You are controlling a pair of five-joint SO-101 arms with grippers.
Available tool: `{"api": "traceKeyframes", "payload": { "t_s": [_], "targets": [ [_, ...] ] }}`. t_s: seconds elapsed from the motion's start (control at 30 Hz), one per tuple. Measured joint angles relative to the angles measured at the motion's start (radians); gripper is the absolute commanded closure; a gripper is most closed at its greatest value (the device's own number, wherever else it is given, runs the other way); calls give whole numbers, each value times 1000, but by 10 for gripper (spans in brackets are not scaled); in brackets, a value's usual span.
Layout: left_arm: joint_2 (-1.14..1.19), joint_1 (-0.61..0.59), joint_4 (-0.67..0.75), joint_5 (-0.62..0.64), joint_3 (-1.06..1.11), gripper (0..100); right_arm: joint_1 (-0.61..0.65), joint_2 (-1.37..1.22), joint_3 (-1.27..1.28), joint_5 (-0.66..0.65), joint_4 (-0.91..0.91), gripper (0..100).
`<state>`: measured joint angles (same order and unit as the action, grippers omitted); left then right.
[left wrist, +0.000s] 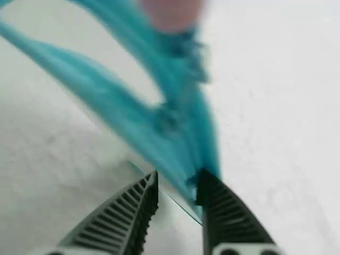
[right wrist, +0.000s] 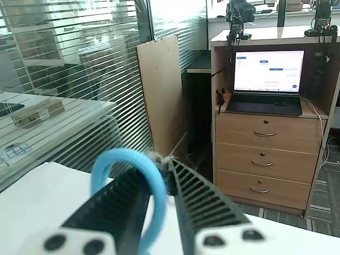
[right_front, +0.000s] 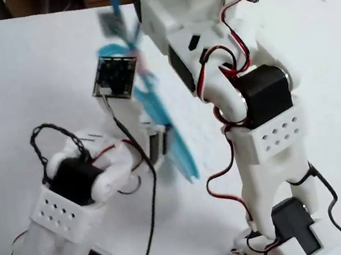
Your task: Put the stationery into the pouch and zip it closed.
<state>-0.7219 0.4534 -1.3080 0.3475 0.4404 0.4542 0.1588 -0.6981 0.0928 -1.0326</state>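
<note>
Arm to the left of the pouch (right_front: 155,107) is carrying the left gripper (left wrist: 178,183), whose jaws are standing narrow and pinching the pouch's clear lower edge. Pouch itself, teal and partly see-through, is stretching over the table (right_front: 33,64) as one long strip. Its long axis is running from the end in the left gripper up and away toward the pouch's upper end. Pink item (left wrist: 171,10), blurred, is showing at the pouch's upper stretch; whether it is lying inside cannot be told. Loop (right wrist: 125,154), blue and apparently part of the pouch's upper end, is being clamped by the right gripper (right wrist: 167,169), whose arm is standing to the right of the pouch. Judgement: the zip is probably running along the pouch's long axis, so the right gripper, nearer the loop, is looking better placed to pull, with the left gripper anchoring the pouch's opposite end.
</note>
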Motion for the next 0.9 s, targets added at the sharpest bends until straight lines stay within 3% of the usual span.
{"api": "traceKeyframes", "payload": {
  "t_s": [0.17,0.47,0.9],
  "targets": [
    [-9,-123,-58,-163,-2,976,0,0,0,0,0,981],
    [0,-334,-109,-279,5,976,2,-2,0,0,0,981],
    [-187,-348,-133,-450,28,976,-34,0,-9,-54,-2,981]
  ]
}}
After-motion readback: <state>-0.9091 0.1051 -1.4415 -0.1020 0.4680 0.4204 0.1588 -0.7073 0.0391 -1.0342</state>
